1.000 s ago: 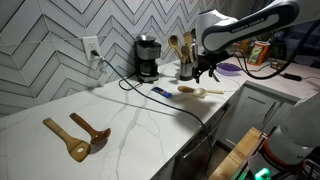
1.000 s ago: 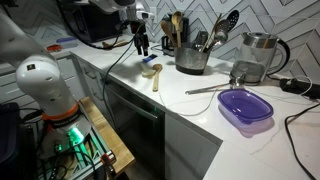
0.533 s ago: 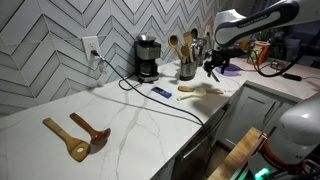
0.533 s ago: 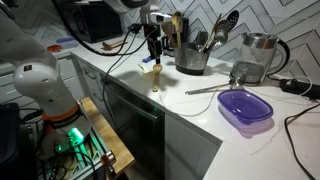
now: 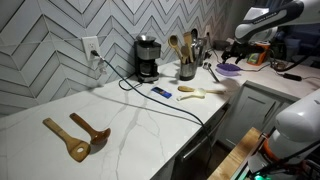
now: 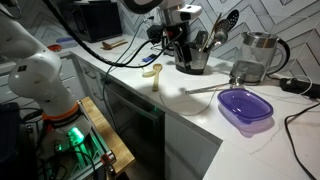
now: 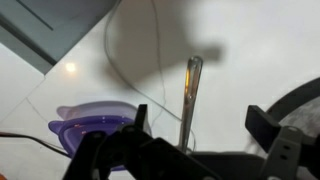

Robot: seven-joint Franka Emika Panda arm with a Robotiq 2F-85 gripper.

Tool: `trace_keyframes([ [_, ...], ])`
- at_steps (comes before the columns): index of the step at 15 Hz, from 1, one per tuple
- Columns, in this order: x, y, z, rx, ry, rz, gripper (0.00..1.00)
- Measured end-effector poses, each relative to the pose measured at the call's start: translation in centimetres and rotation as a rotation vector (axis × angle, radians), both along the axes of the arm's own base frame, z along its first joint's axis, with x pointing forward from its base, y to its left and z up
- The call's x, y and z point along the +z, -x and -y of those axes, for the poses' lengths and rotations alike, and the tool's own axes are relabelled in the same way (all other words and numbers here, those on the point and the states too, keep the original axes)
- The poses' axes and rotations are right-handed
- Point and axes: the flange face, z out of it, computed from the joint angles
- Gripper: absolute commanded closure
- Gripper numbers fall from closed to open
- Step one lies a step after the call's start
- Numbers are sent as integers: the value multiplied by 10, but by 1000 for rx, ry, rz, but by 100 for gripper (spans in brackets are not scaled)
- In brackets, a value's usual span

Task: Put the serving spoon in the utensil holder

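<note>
A long metal serving spoon (image 6: 205, 89) lies flat on the white counter between the utensil holder and a purple bowl. In the wrist view its handle (image 7: 190, 90) runs between my jaws, below them. My gripper (image 7: 200, 130) is open and empty, and hovers above the spoon; it also shows in both exterior views (image 5: 226, 58) (image 6: 179, 45). The utensil holder (image 5: 186, 71) (image 6: 192, 61) is a small dark grey pot with several wooden and metal utensils standing in it.
A black coffee maker (image 5: 147, 58) stands by the wall with a cable across the counter. A pale wooden spoon (image 5: 191, 91) (image 6: 155, 74) lies near the front edge. There is also a purple bowl (image 6: 245, 104) (image 7: 95, 122), a kettle (image 6: 256, 55) and wooden utensils (image 5: 76, 135) at the far end.
My gripper has moved from above the pale wooden spoon, past the utensil holder, to over the metal spoon beside the purple bowl. It has stayed open. Nothing on the counter has moved.
</note>
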Motion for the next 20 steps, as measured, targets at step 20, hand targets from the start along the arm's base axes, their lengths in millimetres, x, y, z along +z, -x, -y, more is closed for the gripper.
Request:
trace_keyframes([
  [20,-13,-111,59,-67,-19,56,0],
])
